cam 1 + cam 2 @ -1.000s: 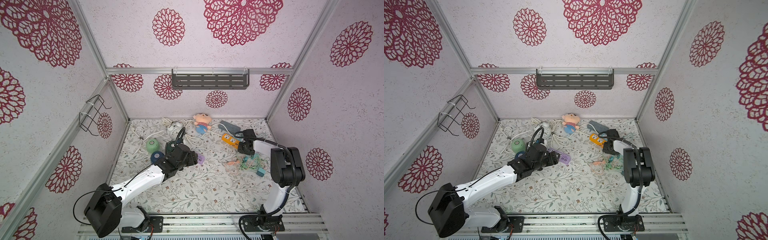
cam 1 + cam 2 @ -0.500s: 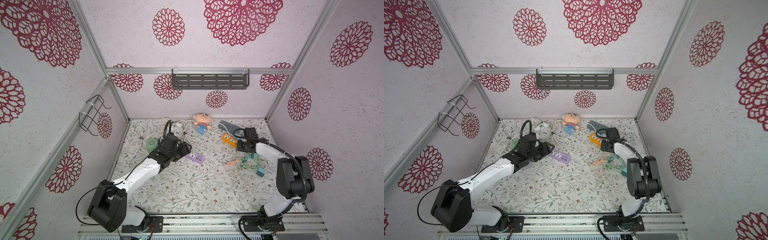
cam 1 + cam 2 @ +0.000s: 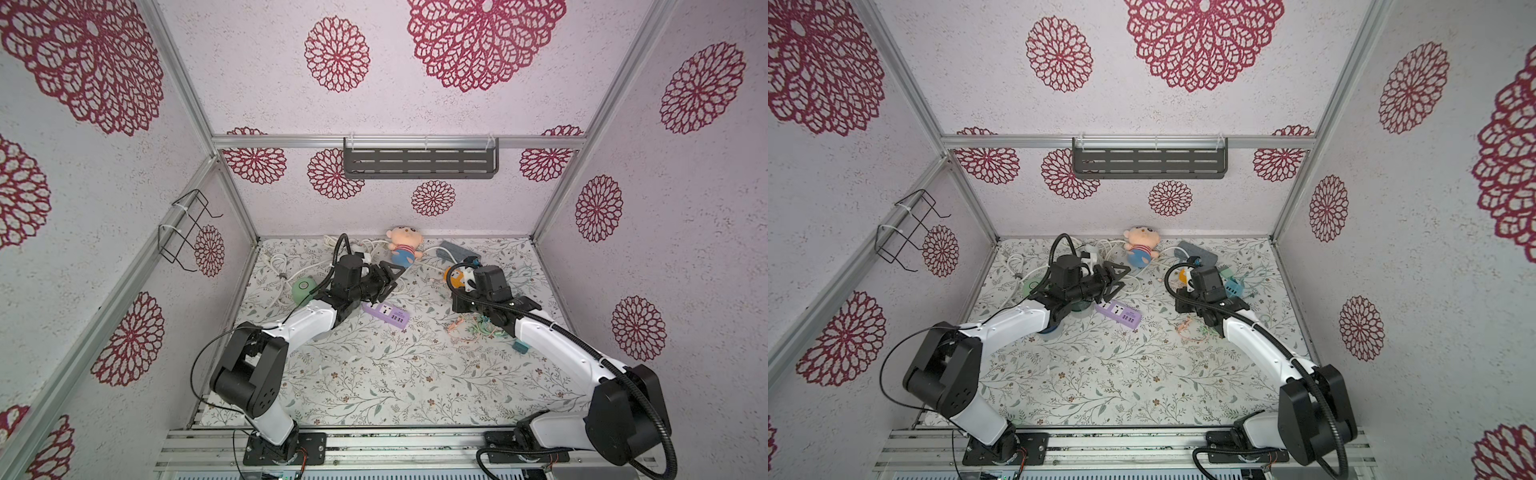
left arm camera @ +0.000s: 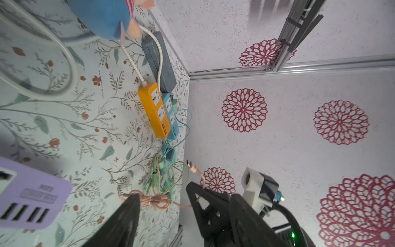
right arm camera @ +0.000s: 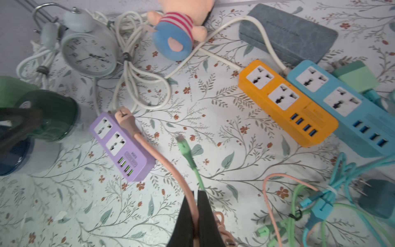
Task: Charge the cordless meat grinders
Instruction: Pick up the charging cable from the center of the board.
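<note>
In the right wrist view the cordless meat grinders stand in a cluster: light green (image 5: pixel 12 85), dark green (image 5: pixel 51 115) and navy blue (image 5: pixel 12 158). In both top views my left arm covers most of them; the light green one (image 3: pixel 302 289) shows beside it. My right gripper (image 5: pixel 195 194) is shut on a pink charging cable (image 5: pixel 162 162), whose plug (image 5: pixel 126 122) points toward the purple power strip (image 5: pixel 121 145). A green cable (image 5: pixel 190 158) runs in at the same fingertips. My left gripper (image 3: pixel 398 277) (image 4: pixel 162 192) hangs open and empty above the mat, behind the purple strip (image 3: pixel 385 315).
The orange power strip (image 5: pixel 286 102) and the blue one (image 5: pixel 342 109) lie side by side near a grey case (image 5: pixel 286 34). A white alarm clock (image 5: pixel 89 55), white cords and a plush doll (image 3: pixel 401 245) sit at the back. A tangle of green and teal cables (image 5: pixel 310 205) lies near the right wall.
My right gripper has closed on the pink cable and shifted toward the middle. My left arm has swung back and to the right, staying open.
</note>
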Robot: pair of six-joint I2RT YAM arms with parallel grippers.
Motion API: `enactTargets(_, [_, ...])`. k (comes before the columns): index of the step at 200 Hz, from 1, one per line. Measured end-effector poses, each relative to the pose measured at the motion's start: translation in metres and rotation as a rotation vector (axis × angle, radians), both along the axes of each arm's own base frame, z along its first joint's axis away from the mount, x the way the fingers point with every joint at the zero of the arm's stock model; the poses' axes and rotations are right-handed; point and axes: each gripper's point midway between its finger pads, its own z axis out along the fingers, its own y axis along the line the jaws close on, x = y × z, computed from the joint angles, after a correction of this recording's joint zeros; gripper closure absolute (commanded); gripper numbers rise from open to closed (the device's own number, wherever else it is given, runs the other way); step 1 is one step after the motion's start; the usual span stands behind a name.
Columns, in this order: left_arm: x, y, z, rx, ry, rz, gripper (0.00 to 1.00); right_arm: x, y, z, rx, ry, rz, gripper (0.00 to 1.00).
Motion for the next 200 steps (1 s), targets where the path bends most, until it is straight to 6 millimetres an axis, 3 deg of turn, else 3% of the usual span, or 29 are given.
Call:
enactTargets(31, [0.000, -0.023, -0.015, -0.086, 0.050, -0.036, 0.40, -0.010, 0.018, 0.005, 0.025, -0.021, 0.050, 1.00])
enactTargets(74, [-0.012, -0.041, -0.003, -0.132, 0.036, -0.084, 0.50, -0.016, 0.032, 0.003, 0.024, -0.024, 0.086, 1.00])
enactTargets(126, [-0.014, -0.043, 0.000, -0.141, 0.030, -0.099, 0.75, -0.019, 0.046, -0.007, 0.008, -0.015, 0.115, 1.00])
enactTargets(162, [-0.015, -0.043, 0.002, -0.148, 0.024, -0.104, 1.00, -0.019, 0.048, -0.007, 0.006, -0.020, 0.117, 0.99])
enactTargets(176, [-0.015, -0.043, 0.005, -0.149, 0.014, -0.110, 1.00, -0.019, 0.048, -0.007, 0.006, -0.020, 0.117, 0.89])
enactTargets(189, [-0.016, -0.043, 0.007, -0.153, 0.006, -0.119, 1.00, -0.019, 0.048, -0.006, 0.010, -0.017, 0.114, 0.61])
enactTargets(200, [-0.018, -0.043, 0.009, -0.152, -0.002, -0.131, 1.00, -0.020, 0.048, -0.007, 0.006, -0.018, 0.118, 0.45])
